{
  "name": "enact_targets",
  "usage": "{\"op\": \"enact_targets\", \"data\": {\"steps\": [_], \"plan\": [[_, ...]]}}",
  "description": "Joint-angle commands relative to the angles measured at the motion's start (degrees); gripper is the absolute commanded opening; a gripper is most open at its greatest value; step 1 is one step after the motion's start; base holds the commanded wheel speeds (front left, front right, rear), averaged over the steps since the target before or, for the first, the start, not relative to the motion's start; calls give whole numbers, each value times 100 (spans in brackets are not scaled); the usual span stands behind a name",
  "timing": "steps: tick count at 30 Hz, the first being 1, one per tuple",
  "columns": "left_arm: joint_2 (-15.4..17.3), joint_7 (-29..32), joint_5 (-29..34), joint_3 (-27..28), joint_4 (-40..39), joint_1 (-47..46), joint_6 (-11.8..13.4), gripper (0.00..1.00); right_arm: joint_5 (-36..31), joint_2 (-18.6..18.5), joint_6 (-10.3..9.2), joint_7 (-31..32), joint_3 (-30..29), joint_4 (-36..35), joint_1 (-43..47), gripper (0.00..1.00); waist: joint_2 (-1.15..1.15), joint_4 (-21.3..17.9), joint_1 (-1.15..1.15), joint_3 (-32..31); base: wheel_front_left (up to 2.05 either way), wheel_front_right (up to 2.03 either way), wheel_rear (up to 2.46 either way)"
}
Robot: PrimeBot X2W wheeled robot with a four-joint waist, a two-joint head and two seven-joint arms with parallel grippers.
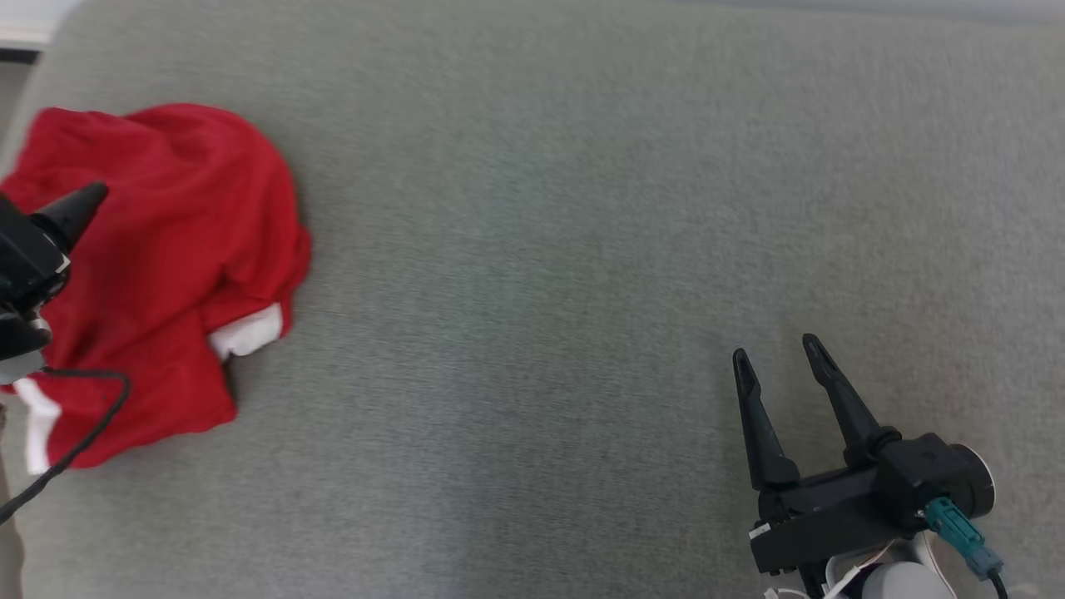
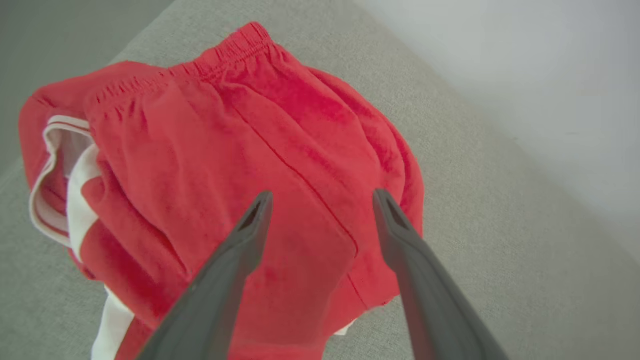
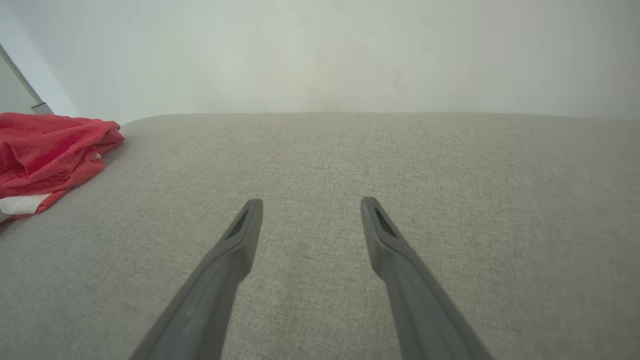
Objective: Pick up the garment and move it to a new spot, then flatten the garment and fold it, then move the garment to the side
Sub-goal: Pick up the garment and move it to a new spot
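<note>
Broad grey fabric surface (image 1: 541, 249). At its left end, crumpled red garment (image 1: 183, 249) with white trim. Over that, left gripper (image 2: 322, 197) spread wide, empty. Well apart at lower right, right gripper (image 1: 775, 348) likewise agape, holding nothing.

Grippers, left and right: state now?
Left gripper: open, over the red shorts, holding nothing.
Right gripper: open, empty, over the grey surface.

The garment (image 2: 210, 150) is soft red knit cloth, matt, with white cloth trim (image 2: 80, 200) and a gathered, ribbed waistband (image 2: 235, 50). The surface (image 1: 532, 249) under it is grey woven fabric, matt and finely grained. The right gripper (image 1: 775, 348) looks like smooth, matt dark plastic
</note>
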Motion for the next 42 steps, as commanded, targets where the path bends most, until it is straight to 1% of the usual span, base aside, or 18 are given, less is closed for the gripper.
{"op": "enact_targets", "data": {"steps": [1,5,6,7,8,9,15,18,22,26,31,37,42], "plan": [[94,159,73,-56,-152,124,99,100,59,-3,-12,-66,11,37,-106,100,-1,-571,-2,586,0,0,0],[277,514,294,-241,-415,300,255,100,101,-1,-12,-140,42,140,-196,100,-1,-585,-2,549,0,0,0],[314,578,328,-260,-476,341,283,93,115,-2,-12,-151,57,165,-206,100,-1,-584,-2,523,0,0,0],[352,623,357,-268,-535,370,296,49,133,-2,-12,-170,66,192,-213,100,-1,-581,-2,489,0,0,0],[390,656,384,-286,-590,409,320,31,142,-3,-12,-187,77,219,-222,100,-1,-579,-2,450,0,0,0],[434,693,411,-298,-642,447,333,0,149,-3,-12,-189,88,238,-230,100,-1,-578,-2,419,0,0,0],[536,839,466,-356,-826,670,360,0,246,-3,-12,-247,128,365,-250,100,-1,-586,-2,220,0,0,0],[576,712,517,-328,-977,707,350,0,307,-3,-12,-294,132,448,-202,100,-1,-584,-2,43,0,0,0],[612,378,561,-346,-1097,491,183,0,391,-2,-12,-349,85,563,-132,100,-1,-547,-2,-246,0,0,0],[646,72,687,-483,-1112,217,10,0,467,-2,-12,-422,49,698,-46,100,-1,-521,-2,-630,0,0,0],[598,-241,759,-689,-1102,-220,-235,0,587,-3,-12,-499,-30,859,105,100,-1,-629,-2,-1142,0,0,0],[294,-565,674,-1033,-1025,-716,-541,0,642,-3,-12,-537,-292,962,446,100,-1,-864,-2,-1761,0,0,0],[-161,-855,490,-1269,-1018,-867,-747,0,564,-3,-12,-452,-495,880,723,100,-1,-1196,-2,-2096,0,0,0]]}}
